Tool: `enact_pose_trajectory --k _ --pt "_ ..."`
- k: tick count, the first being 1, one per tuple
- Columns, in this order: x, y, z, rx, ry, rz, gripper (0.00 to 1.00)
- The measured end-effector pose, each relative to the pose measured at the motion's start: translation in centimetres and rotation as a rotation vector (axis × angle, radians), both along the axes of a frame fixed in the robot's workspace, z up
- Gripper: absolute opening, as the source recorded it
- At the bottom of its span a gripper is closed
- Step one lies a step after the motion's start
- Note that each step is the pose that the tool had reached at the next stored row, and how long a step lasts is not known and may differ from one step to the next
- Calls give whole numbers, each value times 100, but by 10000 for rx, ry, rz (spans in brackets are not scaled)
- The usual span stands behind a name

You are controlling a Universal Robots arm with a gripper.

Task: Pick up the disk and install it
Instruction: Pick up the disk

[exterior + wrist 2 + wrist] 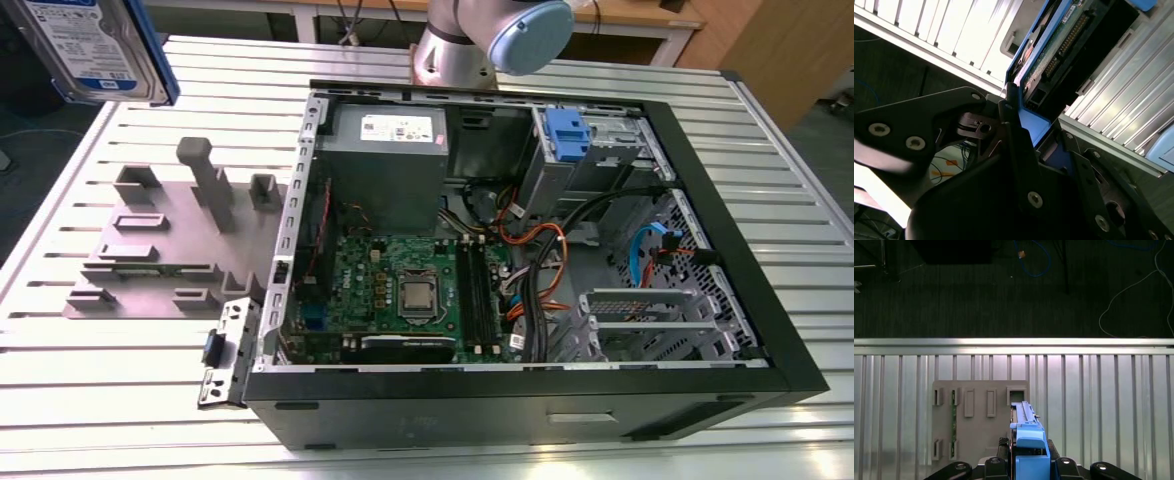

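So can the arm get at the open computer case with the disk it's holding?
Probably yes. The gripper is shut on the disk, and the computer case lies open on top with its metal cage uncovered; cables run beside it, not across.

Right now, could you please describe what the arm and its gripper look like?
The arm is a silver-grey tube with a pale blue round joint cap. The gripper is matte black, built of angular linked plates with silver screws.
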State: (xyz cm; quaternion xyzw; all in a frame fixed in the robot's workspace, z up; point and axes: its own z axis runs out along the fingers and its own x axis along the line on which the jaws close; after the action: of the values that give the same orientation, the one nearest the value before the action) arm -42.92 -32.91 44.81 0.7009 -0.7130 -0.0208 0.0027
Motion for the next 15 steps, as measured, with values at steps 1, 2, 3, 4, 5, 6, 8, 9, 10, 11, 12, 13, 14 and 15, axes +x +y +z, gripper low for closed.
enact_pose_trajectory --k 1,2,3,4,5,6,8,9,10,11,12,13,14,15 --pt "0 0 3 0 0 0 36" --pt "0 0 6 0 0 0 36" --pt "0 0 9 0 0 1 36" --pt "0 0 11 0 1 0 36" --pt "0 0 13 0 1 0 36" --pt "0 0 14 0 -1 0 36" --pt "0 0 18 0 1 0 36" --pt "0 0 21 0 0 0 36" --pt "0 0 21 0 0 0 36" --pt "0 0 22 0 0 0 36" --pt "0 0 23 0 1 1 36" --pt "0 0 23 0 1 1 36" --pt "0 0 24 0 1 0 36" --pt "0 0 24 0 0 0 36"
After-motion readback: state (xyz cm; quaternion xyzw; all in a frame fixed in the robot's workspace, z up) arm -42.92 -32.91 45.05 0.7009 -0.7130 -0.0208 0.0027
